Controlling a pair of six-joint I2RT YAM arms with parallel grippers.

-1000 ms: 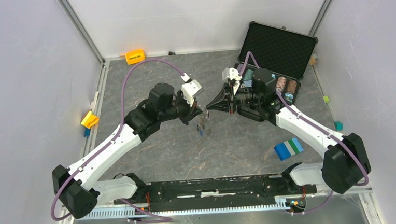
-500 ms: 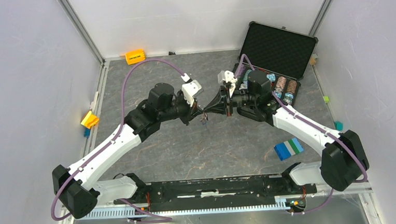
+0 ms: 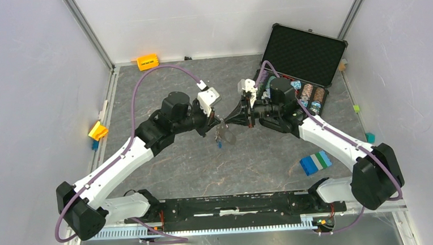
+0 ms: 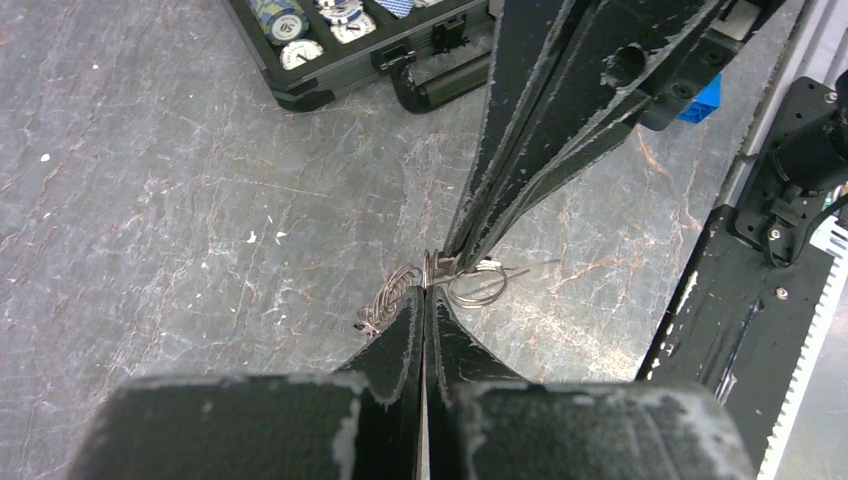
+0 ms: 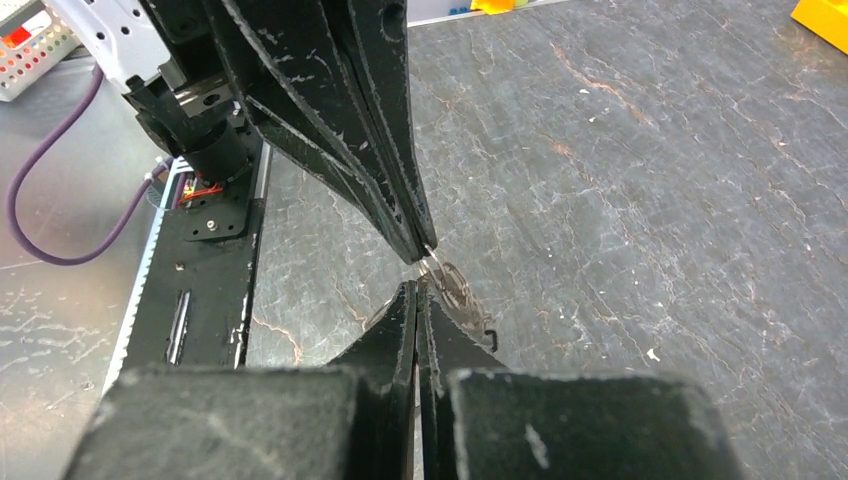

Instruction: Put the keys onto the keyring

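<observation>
My left gripper (image 3: 219,122) and right gripper (image 3: 225,122) meet tip to tip above the middle of the table, both shut. Between the tips is the keyring (image 3: 224,135), thin wire loops hanging just below them. In the left wrist view my shut fingers (image 4: 425,290) pinch the loops (image 4: 478,285), and the right gripper's fingers (image 4: 452,258) come down onto the same spot. In the right wrist view my shut tips (image 5: 417,288) touch the ring (image 5: 455,285). A small blue key (image 3: 219,145) dangles under the ring. The black key cannot be made out.
An open black case (image 3: 305,51) with poker chips stands at the back right, close behind the right arm. An orange block (image 3: 147,62) lies at the back wall, a yellow block (image 3: 98,131) at the left wall, and a blue-green-white block (image 3: 315,162) at the front right.
The right gripper has come down slightly and is still at the left gripper's tip. The ring and blue key still hang below the two tips.
</observation>
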